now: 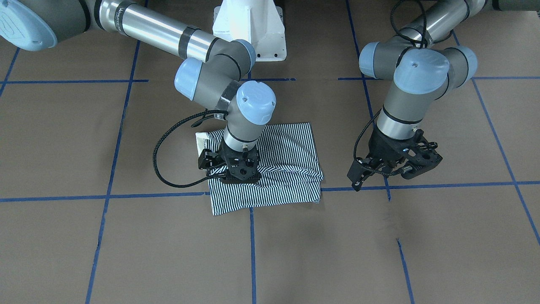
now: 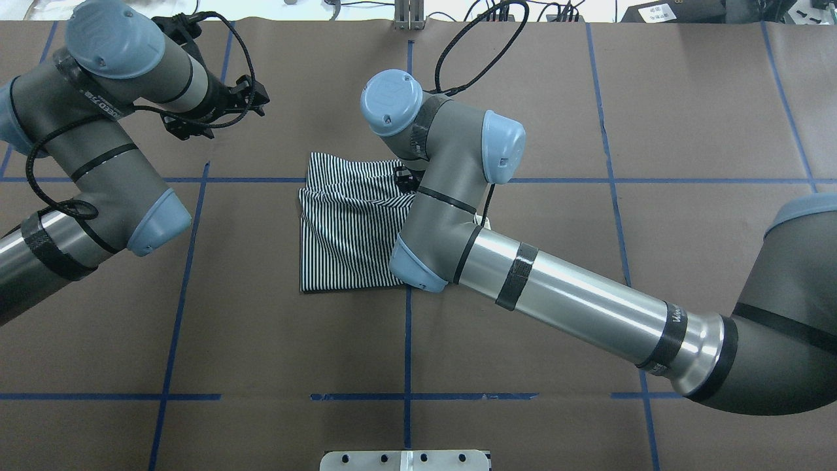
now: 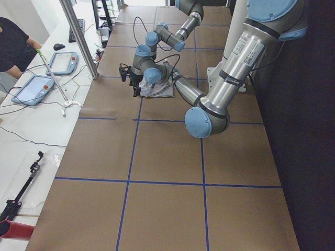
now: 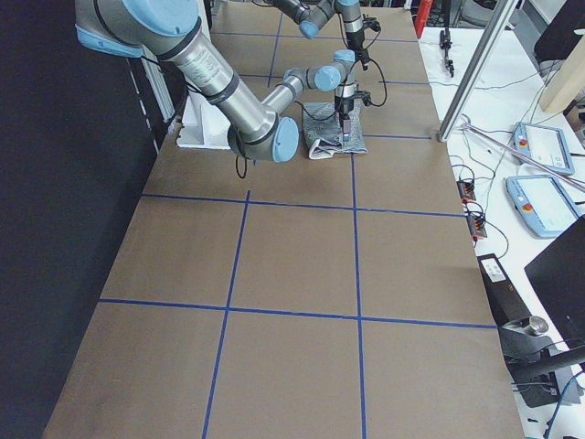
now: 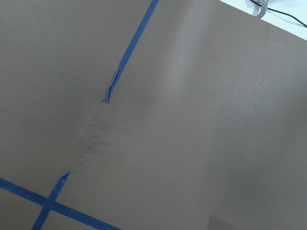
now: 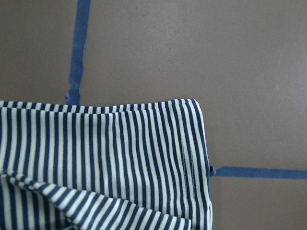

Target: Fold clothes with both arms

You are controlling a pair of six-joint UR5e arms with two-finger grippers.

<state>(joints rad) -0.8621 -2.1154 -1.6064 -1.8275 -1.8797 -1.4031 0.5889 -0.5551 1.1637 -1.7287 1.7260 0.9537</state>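
Note:
The navy-and-white striped shirt (image 1: 287, 156) lies folded into a rough square at the table's middle (image 2: 346, 222), with a bit of white collar (image 1: 201, 141) at one edge. My right gripper (image 1: 232, 172) points straight down onto the shirt's half nearer that collar. Its jaws look spread, with nothing seen pinched. In the overhead view the right wrist hides it. The right wrist view shows a folded shirt corner (image 6: 120, 153) and no fingers. My left gripper (image 1: 394, 169) hangs open and empty over bare table beside the shirt (image 2: 216, 112), well apart from it.
Blue tape lines (image 1: 253, 236) cross the brown table. The white pedestal base (image 1: 249, 29) stands behind the shirt. A side bench holds teach pendants (image 3: 36, 86), a metal post (image 3: 78, 36) and a seated person (image 3: 13, 44).

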